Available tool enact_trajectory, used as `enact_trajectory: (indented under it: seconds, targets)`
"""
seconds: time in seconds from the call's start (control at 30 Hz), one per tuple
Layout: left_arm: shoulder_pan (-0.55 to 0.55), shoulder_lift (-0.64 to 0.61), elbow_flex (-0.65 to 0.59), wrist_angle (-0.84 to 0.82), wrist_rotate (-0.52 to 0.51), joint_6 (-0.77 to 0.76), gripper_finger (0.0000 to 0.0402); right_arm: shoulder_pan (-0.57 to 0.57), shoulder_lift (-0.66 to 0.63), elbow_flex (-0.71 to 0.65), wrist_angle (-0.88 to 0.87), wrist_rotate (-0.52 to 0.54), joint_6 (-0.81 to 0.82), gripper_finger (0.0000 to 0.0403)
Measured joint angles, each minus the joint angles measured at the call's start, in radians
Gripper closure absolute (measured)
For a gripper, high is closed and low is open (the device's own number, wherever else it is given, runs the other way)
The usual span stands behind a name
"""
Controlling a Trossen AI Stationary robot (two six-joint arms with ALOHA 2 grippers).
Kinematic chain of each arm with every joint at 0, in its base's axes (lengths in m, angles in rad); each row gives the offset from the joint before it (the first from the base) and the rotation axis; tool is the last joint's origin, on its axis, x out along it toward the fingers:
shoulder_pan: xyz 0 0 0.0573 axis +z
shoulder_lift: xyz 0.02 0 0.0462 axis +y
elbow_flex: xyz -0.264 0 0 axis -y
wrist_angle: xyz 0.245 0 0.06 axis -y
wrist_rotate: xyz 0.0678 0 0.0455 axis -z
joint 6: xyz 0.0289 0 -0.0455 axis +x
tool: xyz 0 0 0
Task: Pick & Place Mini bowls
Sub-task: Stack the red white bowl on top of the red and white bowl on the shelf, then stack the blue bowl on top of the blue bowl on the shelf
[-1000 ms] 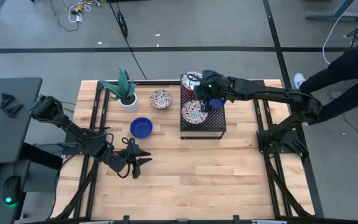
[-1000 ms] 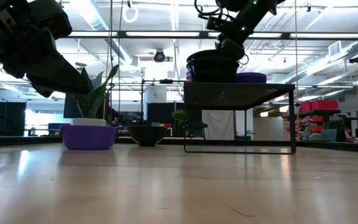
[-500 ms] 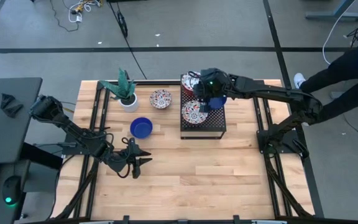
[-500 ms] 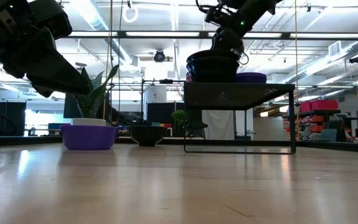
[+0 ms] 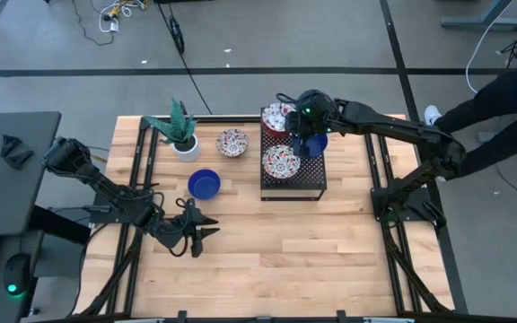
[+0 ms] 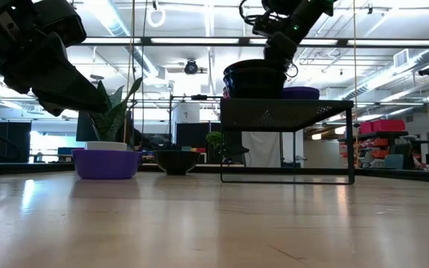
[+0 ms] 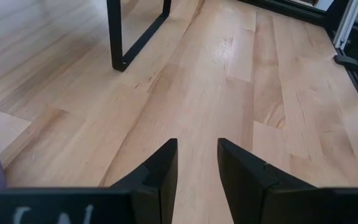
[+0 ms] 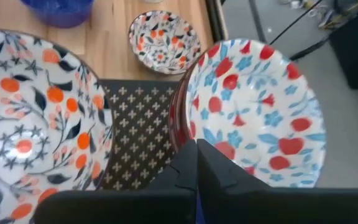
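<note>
On the black perforated metal stand (image 5: 293,184) at the back of the pale wooden worktop (image 5: 285,251) I see three mini bowls: a white one with red-and-blue flowers (image 8: 253,106) at the rear corner, a white one with orange-and-dark flowers (image 5: 282,161) nearer the front, and a solid cobalt blue one (image 5: 313,144) beside them. My right hand (image 5: 305,119) hangs over these bowls with its fingers pressed together, gripping nothing. Off the stand, another patterned bowl (image 5: 232,142) sits beside the white plant pot (image 5: 185,146), and a blue bowl (image 5: 204,184) lies nearer the front. My left hand (image 5: 206,226) waits low over bare worktop, fingers spread partway.
</note>
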Motion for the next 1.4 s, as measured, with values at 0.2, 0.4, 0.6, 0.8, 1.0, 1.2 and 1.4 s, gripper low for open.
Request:
enact_trajectory:
  seconds: [0.2, 0.4, 0.6, 0.8, 1.0, 1.2, 1.4]
  targets:
    - [0.0, 0.0, 0.0, 0.0, 0.0, 0.0, 0.0284, -0.007, 0.001, -0.011, 0.009, -0.018, -0.001, 0.0396]
    - [0.0, 0.0, 0.0, 0.001, -0.007, 0.0, 0.0284, -0.007, -0.001, -0.011, 0.041, 0.011, -0.017, 0.04]
    - [0.0, 0.001, 0.0, 0.073, -0.063, 0.075, 0.0284, 0.078, -0.066, -0.012, 0.112, 0.029, 0.026, 0.0401]
    - [0.003, 0.001, 0.005, 0.242, -0.188, 0.345, 0.0284, 0.345, -0.108, -0.01, 0.148, 0.029, 0.112, 0.0402]
    - [0.034, 0.001, 0.123, 0.173, -0.245, 0.592, 0.0286, 0.695, -0.104, -0.088, 0.196, 0.115, 0.177, 0.0402]
    - [0.101, 0.001, 0.341, -0.348, -0.205, 0.583, 0.0295, 0.951, -0.103, -0.289, 0.342, 0.249, 0.397, 0.0403]
    - [0.225, 0.001, 0.43, -0.873, 0.07, 0.376, 0.0277, 1.106, -0.102, -0.543, 0.671, 0.395, 0.634, 0.0403]
